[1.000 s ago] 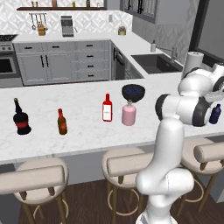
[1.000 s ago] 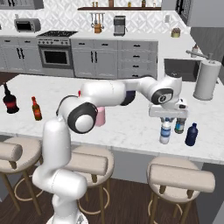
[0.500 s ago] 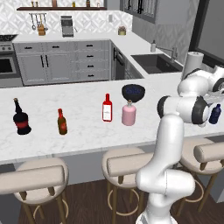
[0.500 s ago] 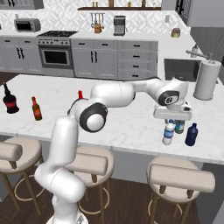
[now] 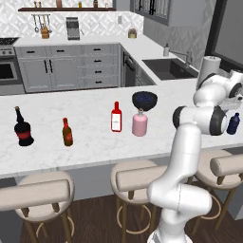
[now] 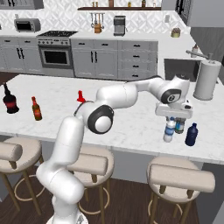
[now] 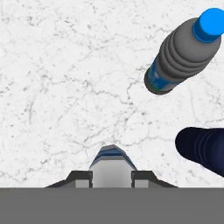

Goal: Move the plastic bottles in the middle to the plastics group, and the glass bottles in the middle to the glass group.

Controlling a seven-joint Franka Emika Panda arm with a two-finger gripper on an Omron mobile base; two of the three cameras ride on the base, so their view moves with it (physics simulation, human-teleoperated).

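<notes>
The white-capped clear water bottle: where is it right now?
In the right base view the white-capped water bottle is held upright in the gripper at the counter's right end, beside the blue-capped bottle and dark blue bottle.

A dark bowl (image 5: 144, 99) sits on the white marble counter (image 5: 85, 128), toward the sink (image 5: 167, 69) side. Past the sink's faucet (image 5: 186, 57) a paper towel roll (image 6: 207, 80) stands upright (near the counter's far corner). Three stools (image 5: 137, 179) line the counter's near edge.
</notes>
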